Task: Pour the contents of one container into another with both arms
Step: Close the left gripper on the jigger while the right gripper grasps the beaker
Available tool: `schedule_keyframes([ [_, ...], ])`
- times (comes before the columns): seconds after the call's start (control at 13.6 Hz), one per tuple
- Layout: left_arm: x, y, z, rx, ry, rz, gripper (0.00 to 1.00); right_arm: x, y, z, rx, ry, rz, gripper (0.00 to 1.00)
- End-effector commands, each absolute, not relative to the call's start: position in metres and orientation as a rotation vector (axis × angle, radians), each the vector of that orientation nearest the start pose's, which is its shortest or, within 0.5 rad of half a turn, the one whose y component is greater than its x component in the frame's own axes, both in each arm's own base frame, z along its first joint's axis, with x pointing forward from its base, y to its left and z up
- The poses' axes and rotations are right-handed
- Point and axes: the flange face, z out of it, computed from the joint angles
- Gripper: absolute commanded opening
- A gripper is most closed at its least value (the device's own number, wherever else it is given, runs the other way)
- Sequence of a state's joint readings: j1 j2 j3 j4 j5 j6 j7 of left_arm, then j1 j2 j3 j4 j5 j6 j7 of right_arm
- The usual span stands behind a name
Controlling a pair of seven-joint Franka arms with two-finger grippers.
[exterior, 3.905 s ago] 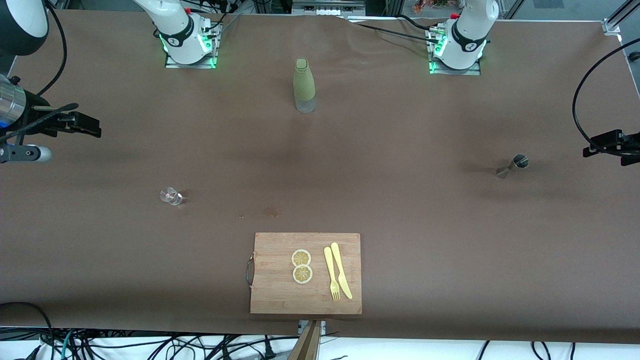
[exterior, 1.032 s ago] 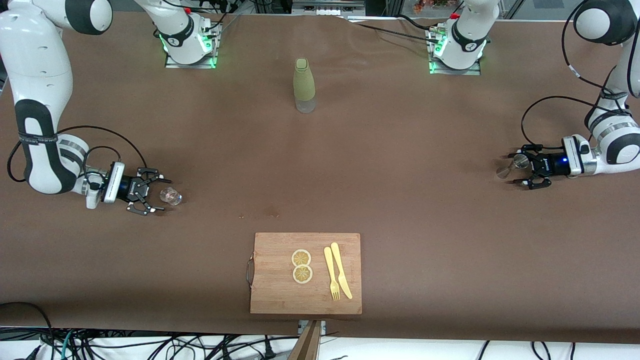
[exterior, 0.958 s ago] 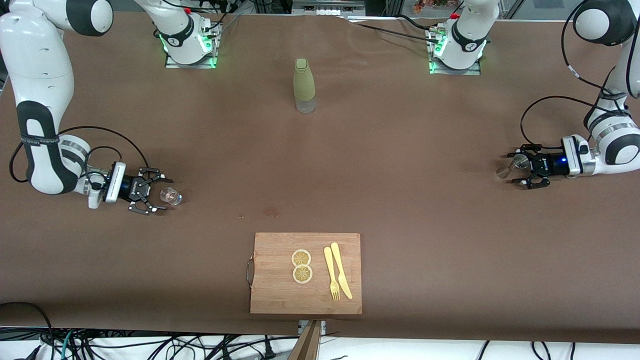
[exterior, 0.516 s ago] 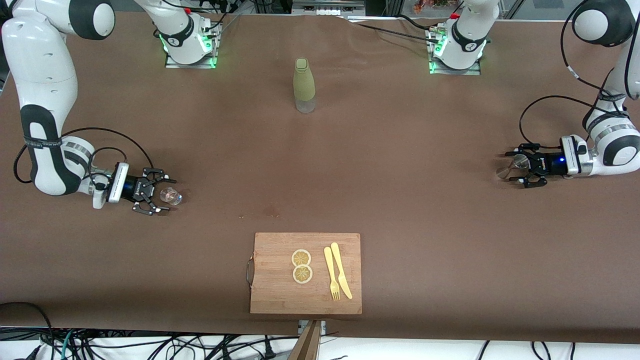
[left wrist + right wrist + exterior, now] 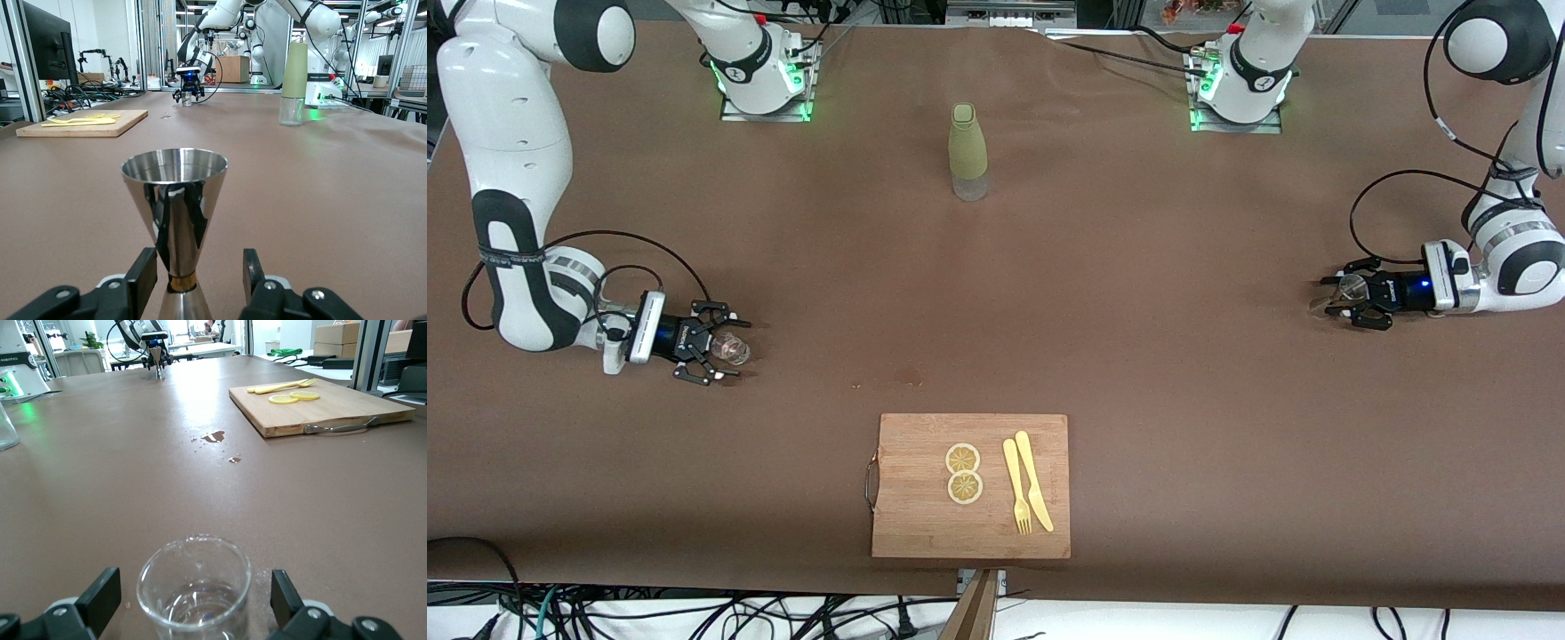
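A brown-covered surface (image 5: 1138,356) fills the room's middle; black cables (image 5: 694,613) tangle on a white tabletop along its near edge, with a monitor (image 5: 47,47) alongside.

My robotics lab, my two bases bolted to a brown-covered table (image 5: 1138,267), aluminium framing (image 5: 15,60) around, monitor (image 5: 50,43), cardboard boxes (image 5: 340,335), tangled cables (image 5: 694,613).

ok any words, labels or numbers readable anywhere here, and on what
None can be read.
Right arm's base: a small dark mark, too small to read.
Left arm's base: the same.
Bottle, jigger, glass, cutting board: no text.
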State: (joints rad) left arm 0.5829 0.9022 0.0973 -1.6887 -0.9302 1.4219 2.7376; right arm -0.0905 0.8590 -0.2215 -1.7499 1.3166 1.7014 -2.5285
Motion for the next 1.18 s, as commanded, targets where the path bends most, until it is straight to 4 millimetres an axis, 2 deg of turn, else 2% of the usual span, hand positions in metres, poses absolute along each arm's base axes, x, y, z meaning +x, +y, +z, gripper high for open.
schedule_keyframes([
  [0.0, 0.484, 0.269, 0.074, 1.308, -1.467, 1.169, 0.57, 0.592, -0.087, 0.074, -1.599, -1.359, -1.025, 1.0],
  [0.29, 0.483, 0.27, 0.074, 1.312, -1.467, 1.169, 0.57, 0.596, -0.085, 0.075, -1.59, -1.369, -1.037, 0.98],
  [0.37, 0.483, 0.27, 0.075, 1.311, -1.468, 1.17, 0.57, 0.596, -0.085, 0.075, -1.59, -1.369, -1.037, 0.87],
  [0.44, 0.483, 0.27, 0.075, 1.31, -1.469, 1.169, 0.56, 0.596, -0.085, 0.076, -1.583, -1.367, -1.04, 0.72],
  [0.52, 0.483, 0.272, 0.075, 1.311, -1.473, 1.174, 0.55, 0.595, -0.084, 0.075, -1.577, -1.361, -1.04, 0.71],
  [0.59, 0.482, 0.273, 0.075, 1.311, -1.474, 1.173, 0.48, 0.595, -0.083, 0.073, -1.575, -1.356, -1.039, 0.65],
  [0.88, 0.482, 0.274, 0.076, 1.31, -1.479, 1.18, 0.3, 0.592, -0.083, 0.064, -1.584, -1.332, -1.043, 0.65],
  [0.96, 0.482, 0.274, 0.076, 1.309, -1.481, 1.181, 0.19, 0.592, -0.083, 0.063, -1.584, -1.33, -1.046, 0.65],
  [1.03, 0.483, 0.273, 0.076, 1.308, -1.484, 1.187, 0.13, 0.591, -0.082, 0.062, -1.583, -1.328, -1.045, 0.65],
  [1.11, 0.483, 0.274, 0.076, 1.309, -1.483, 1.188, 0.0, 0.591, -0.082, 0.062, -1.583, -1.328, -1.044, 0.65],
])
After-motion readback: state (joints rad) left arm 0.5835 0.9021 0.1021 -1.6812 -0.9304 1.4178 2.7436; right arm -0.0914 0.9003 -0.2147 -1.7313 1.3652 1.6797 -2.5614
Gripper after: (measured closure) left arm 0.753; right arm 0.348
